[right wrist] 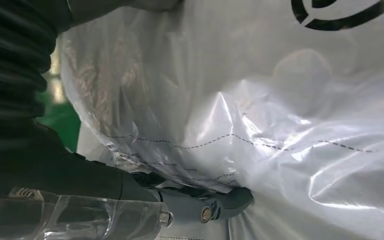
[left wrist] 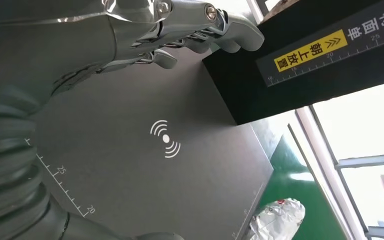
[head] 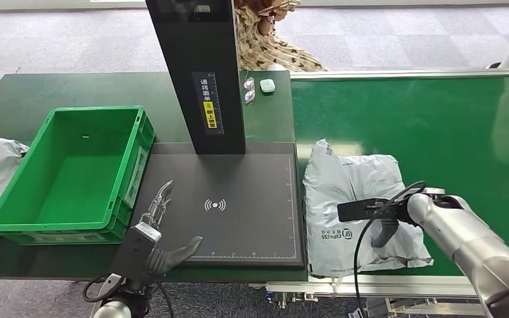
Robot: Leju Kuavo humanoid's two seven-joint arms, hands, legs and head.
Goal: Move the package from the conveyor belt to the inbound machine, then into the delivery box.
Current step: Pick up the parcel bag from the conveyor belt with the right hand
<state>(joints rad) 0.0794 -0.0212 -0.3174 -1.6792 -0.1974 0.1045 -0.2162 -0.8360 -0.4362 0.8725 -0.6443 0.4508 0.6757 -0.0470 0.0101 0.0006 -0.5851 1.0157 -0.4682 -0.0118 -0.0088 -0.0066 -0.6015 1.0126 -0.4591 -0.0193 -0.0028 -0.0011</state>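
Package: white poly package [head: 358, 202] lies on the green conveyor belt [head: 437, 119], just right of the inbound machine [head: 245, 205].
Right hand: right hand [head: 386, 222] is pressed on it; clamped or not, cannot tell.
Left hand: left hand [head: 156, 238] hovers over the machine's near-left corner, fingers apart, empty.
Progress: nothing moved yet; machine and delivery box [head: 73, 175] both wait.
Hidden: right fingers mostly buried in plastic.

Package [head: 354, 199] white-grey, black logo print. Conveyor belt [head: 437, 119] green. Delivery box [head: 73, 173] bright green. Inbound machine [head: 232, 205] black, yellow label.
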